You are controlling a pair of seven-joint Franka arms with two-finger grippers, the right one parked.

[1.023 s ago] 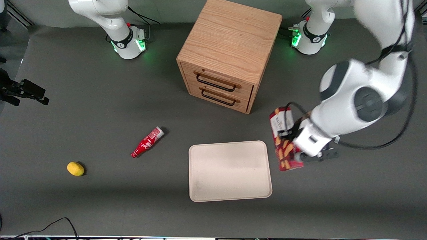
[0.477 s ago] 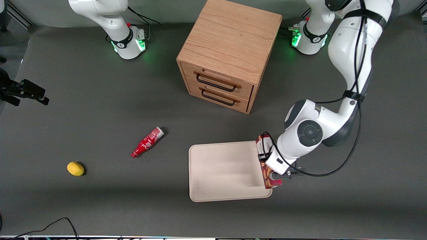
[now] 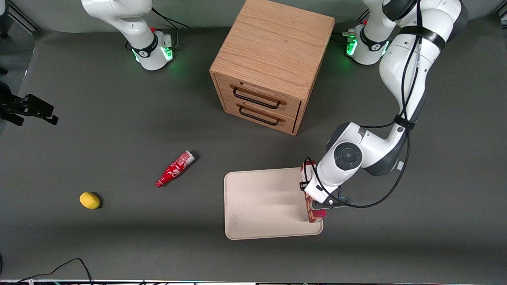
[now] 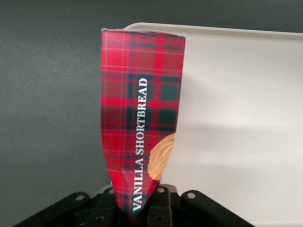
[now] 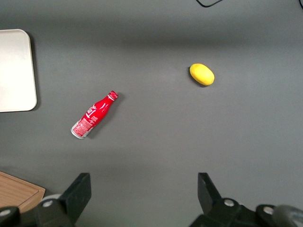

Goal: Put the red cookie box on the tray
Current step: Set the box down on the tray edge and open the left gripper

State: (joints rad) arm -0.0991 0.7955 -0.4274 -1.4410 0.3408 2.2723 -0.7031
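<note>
Red tartan cardboard cookie box (image 4: 142, 118) is clamped in the left arm's gripper (image 3: 317, 204), standing on edge over the flat cream-beige tray (image 3: 261, 202) along the tray's rim toward the working arm's end. Whether it touches the tray cannot be told.

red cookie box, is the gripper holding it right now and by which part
Yes. The gripper is shut on the red cookie box, pinching its two broad faces near the middle of its length; one end sticks out over the tray's edge.
</note>
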